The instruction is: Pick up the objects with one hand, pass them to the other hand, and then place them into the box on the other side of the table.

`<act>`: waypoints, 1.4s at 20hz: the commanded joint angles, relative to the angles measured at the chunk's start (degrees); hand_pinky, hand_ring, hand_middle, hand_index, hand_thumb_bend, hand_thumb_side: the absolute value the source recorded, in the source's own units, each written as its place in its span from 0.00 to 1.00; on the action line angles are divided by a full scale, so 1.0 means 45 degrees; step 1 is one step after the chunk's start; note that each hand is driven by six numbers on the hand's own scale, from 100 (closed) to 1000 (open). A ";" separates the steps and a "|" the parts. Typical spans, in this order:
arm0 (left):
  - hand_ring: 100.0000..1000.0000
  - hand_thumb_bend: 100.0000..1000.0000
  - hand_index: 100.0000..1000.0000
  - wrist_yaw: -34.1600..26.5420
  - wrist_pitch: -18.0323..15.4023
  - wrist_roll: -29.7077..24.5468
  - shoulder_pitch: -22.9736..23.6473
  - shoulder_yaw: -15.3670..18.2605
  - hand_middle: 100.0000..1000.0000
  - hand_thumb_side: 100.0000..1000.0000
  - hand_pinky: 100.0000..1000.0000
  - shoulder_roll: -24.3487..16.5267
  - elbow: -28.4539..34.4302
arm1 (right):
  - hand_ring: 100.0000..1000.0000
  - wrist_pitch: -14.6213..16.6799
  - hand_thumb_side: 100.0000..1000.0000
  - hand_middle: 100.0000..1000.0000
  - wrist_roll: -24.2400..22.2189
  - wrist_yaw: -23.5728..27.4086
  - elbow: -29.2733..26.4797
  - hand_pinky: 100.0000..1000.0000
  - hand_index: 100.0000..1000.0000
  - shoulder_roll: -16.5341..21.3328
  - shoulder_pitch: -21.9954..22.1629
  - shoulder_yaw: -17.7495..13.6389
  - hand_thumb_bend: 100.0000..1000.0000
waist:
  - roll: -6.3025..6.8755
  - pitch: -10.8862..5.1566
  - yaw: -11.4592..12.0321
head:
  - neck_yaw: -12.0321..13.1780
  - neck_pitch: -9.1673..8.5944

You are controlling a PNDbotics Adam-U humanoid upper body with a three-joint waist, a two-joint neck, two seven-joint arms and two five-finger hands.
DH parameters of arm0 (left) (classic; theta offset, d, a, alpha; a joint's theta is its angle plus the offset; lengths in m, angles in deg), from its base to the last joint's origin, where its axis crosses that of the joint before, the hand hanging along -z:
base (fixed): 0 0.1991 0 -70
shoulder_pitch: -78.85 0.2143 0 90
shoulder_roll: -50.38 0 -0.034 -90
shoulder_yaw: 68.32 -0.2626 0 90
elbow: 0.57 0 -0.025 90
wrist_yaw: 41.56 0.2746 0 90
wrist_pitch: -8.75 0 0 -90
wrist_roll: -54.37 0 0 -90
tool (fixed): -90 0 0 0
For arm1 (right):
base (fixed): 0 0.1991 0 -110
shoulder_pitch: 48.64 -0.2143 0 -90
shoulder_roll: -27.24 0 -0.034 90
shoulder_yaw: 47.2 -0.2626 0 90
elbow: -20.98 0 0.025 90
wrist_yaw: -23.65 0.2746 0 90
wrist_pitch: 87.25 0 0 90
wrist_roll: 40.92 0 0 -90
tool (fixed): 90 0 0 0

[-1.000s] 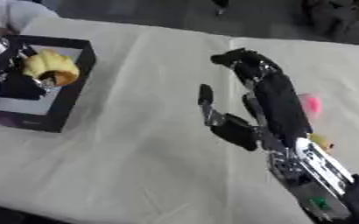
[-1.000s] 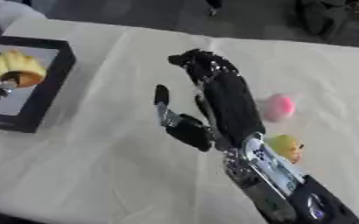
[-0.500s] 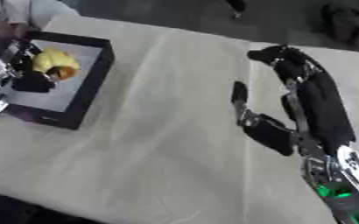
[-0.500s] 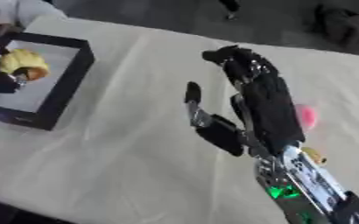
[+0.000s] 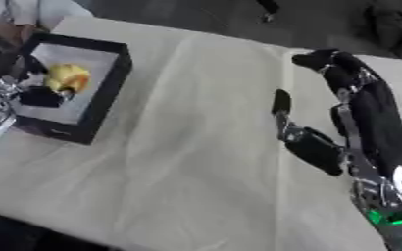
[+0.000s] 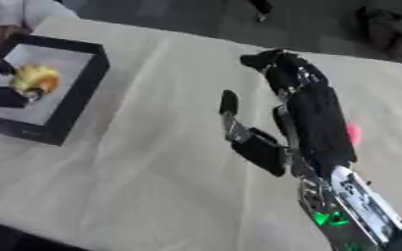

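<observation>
A black box (image 5: 110, 81) with a pale floor stands at the table's left edge. A yellow object (image 5: 67, 77) with an orange patch is inside it. My left hand (image 5: 14, 93) is right beside that object, over the box's near left part; I cannot make out whether it holds the object. My right hand (image 5: 359, 105) hangs open above the table's right half, palm turned left, with nothing in it. A pink object (image 6: 353, 133) peeks out from behind the right hand on the cloth.
A cream cloth (image 5: 179, 162) covers the table. The dark floor lies beyond the far edge (image 5: 230, 39). A person's sleeve (image 5: 24, 10) shows at the far left corner, behind the box.
The camera has moved, so the whole picture has shifted. The yellow object stays at the box with my left hand. My right hand keeps its open pose.
</observation>
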 commanded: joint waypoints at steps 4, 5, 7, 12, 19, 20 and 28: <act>0.78 0.68 0.87 0.1496 0.0570 -0.0755 -0.0377 0.0590 0.72 0.41 0.88 -0.0276 0.0270 | 0.71 -0.0020 0.51 0.64 0.0125 0.0054 -0.0272 0.68 0.75 0.0225 -0.0090 -0.0158 0.02 | 0.0170 -0.0209 0.0026 | -0.0053 0.0132; 0.75 0.57 0.86 0.1556 0.0673 -0.0618 -0.0392 0.0698 0.71 0.41 0.86 -0.0289 0.0449 | 0.71 -0.0023 0.51 0.64 0.0138 0.0049 -0.0272 0.68 0.75 0.0231 -0.0078 -0.0165 0.02 | 0.0185 -0.0214 0.0036 | -0.0066 0.0143; 0.74 0.49 0.85 0.1499 0.0824 -0.0134 -0.0381 0.0877 0.70 0.41 0.86 -0.0374 0.1026 | 0.71 -0.0037 0.51 0.64 0.0165 0.0032 -0.0272 0.68 0.75 0.0256 -0.0053 -0.0201 0.02 | 0.0213 -0.0233 0.0048 | -0.0108 0.0172; 0.67 0.13 0.82 -0.0757 0.0827 0.0895 0.0130 0.1404 0.70 0.49 0.83 -0.0579 0.3629 | 0.73 -0.0319 0.37 0.67 0.0037 0.0386 -0.0272 0.69 0.76 0.0510 0.0005 -0.0620 0.07 | 0.0238 -0.0290 0.0058 | -0.0578 0.0248; 0.69 0.25 0.88 -0.5341 -0.0067 0.3740 0.2124 0.2127 0.73 0.67 0.86 -0.0520 0.7879 | 0.79 -0.1748 0.35 0.76 -0.2987 0.4125 -0.0272 0.70 0.79 0.2272 -0.0120 -0.2620 0.07 | 0.0100 -0.0347 0.0040 | -0.1719 0.0318; 0.69 0.25 0.88 -0.5743 -0.0538 0.4101 0.2331 0.2144 0.73 0.67 0.86 -0.0415 0.7965 | 0.79 -0.1937 0.35 0.76 -0.3494 0.4628 -0.0272 0.71 0.79 0.2644 -0.0101 -0.2905 0.07 | 0.0078 -0.0355 0.0043 | -0.1875 0.0315; 0.69 0.30 0.92 -0.7471 -0.3594 0.5467 0.3544 0.2333 0.74 0.72 0.88 0.0895 0.8048 | 0.83 -0.2532 0.36 0.82 -0.7432 0.7086 -0.0272 0.74 0.85 0.5146 0.0304 -0.4250 0.15 | -0.0071 -0.0389 0.0089 | -0.2852 0.0425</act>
